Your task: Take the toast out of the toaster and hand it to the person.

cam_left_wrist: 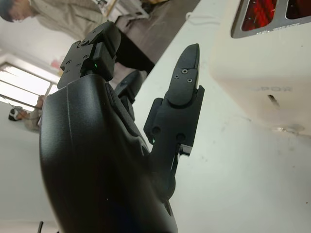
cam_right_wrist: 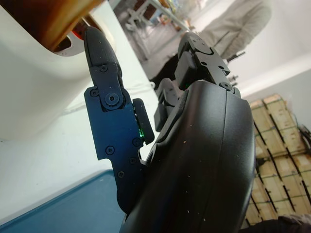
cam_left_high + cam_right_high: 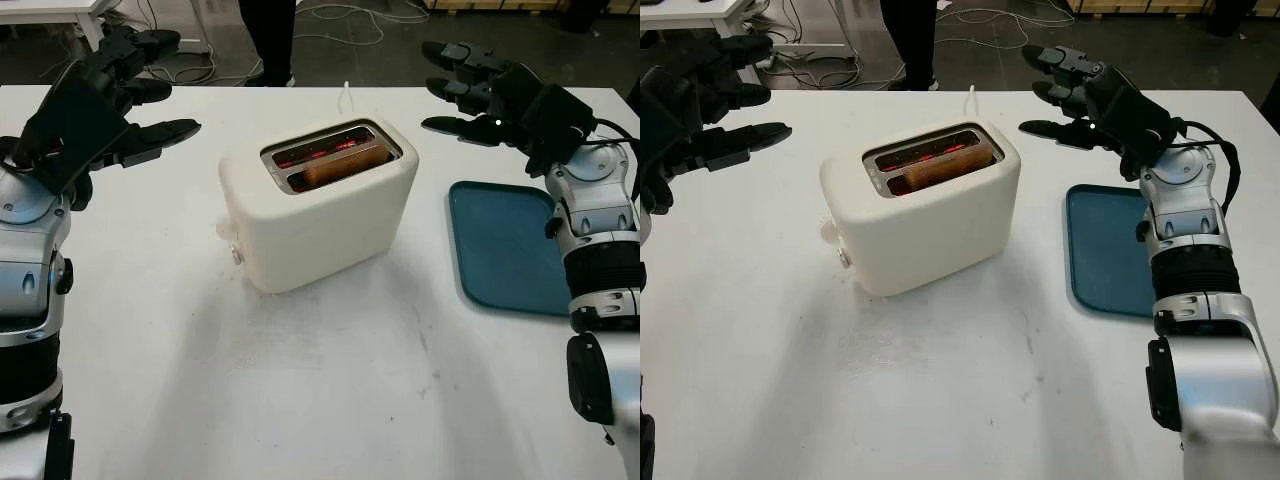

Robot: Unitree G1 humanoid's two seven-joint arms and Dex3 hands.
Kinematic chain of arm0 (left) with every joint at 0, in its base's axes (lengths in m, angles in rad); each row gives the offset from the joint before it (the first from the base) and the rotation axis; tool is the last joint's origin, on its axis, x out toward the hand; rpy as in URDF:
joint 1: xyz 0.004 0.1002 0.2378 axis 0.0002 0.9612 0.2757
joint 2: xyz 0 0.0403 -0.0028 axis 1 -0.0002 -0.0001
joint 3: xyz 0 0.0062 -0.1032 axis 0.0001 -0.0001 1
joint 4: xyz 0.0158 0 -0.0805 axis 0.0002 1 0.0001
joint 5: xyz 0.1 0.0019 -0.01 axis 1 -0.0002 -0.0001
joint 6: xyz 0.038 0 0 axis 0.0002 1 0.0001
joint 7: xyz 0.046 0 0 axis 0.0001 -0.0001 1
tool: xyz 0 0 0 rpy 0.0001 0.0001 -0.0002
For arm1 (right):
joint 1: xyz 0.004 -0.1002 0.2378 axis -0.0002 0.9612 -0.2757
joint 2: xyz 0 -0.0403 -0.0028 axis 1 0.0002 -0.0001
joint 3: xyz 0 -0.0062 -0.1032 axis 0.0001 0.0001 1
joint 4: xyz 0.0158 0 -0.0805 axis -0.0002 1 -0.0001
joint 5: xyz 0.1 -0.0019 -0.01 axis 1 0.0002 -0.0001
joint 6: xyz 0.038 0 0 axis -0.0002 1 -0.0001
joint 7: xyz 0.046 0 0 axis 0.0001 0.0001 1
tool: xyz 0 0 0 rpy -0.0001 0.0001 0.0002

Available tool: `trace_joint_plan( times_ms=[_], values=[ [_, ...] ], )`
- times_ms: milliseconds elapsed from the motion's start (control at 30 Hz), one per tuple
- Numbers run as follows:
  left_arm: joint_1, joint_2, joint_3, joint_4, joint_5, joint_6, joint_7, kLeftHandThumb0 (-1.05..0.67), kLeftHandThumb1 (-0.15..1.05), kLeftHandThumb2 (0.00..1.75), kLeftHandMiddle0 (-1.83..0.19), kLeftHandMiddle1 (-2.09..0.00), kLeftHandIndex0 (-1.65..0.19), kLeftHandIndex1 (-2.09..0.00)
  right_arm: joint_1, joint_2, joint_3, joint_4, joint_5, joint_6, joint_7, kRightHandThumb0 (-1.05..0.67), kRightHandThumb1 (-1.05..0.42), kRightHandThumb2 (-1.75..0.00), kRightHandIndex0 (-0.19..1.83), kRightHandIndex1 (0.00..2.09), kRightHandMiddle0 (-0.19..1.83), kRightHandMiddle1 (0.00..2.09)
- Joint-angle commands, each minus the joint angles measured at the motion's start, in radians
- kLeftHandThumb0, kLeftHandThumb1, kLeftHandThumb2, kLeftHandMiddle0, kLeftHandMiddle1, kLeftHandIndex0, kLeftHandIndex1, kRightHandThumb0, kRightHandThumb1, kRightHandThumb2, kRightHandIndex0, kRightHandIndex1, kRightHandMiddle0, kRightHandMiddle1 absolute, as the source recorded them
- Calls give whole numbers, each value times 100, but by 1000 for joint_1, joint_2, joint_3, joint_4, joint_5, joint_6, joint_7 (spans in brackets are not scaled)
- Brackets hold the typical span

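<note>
A cream toaster stands in the middle of the white table, its slots glowing red. A brown slice of toast sits down in the nearer slot. My left hand hovers open above the table to the toaster's left. My right hand hovers open to the toaster's right, beyond the tray, holding nothing. A person in dark trousers stands at the table's far edge; in the wrist views the person wears a light top.
A blue tray lies flat at the right of the table, under my right forearm. The toaster's white cord runs to the far edge. Cables lie on the floor beyond. Bare table spreads in front of the toaster.
</note>
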Motion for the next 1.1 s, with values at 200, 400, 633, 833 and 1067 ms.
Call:
trace_joint_plan(
  times_ms=[200, 400, 633, 833, 1067],
  values=[
    [2, -2, 8, -11, -1, 13, 14, -28, 92, 12, 0, -79, -8, -47, 13, 11, -8, -11, 9, 16, -8, -57, -92, -3, 25, 0, 23, 0],
    [-1, -12, 12, -16, -8, 29, 20, -27, 92, 12, 0, -80, -8, -48, 9, 12, -11, -5, 9, -5, -12, -57, -92, -2, 26, 1, 24, 1],
    [1, -9, 9, -25, -3, 36, 21, -27, 92, 12, 0, -80, -6, -49, -28, 1, -40, -40, 24, -56, -15, -51, -84, 0, 38, 7, 36, 6],
    [4, 3, 0, -27, 10, 31, 18, -27, 92, 12, 0, -80, -7, -51, -109, 3, -68, -38, 86, -100, 54, -51, -72, 0, 53, 15, 52, 12],
    [4, -5, 8, -23, 2, 33, 20, -26, 92, 12, 0, -81, -7, -51, -161, 12, -27, -71, 41, -265, 59, -51, -64, 0, 82, 31, 79, 22]
  ],
)
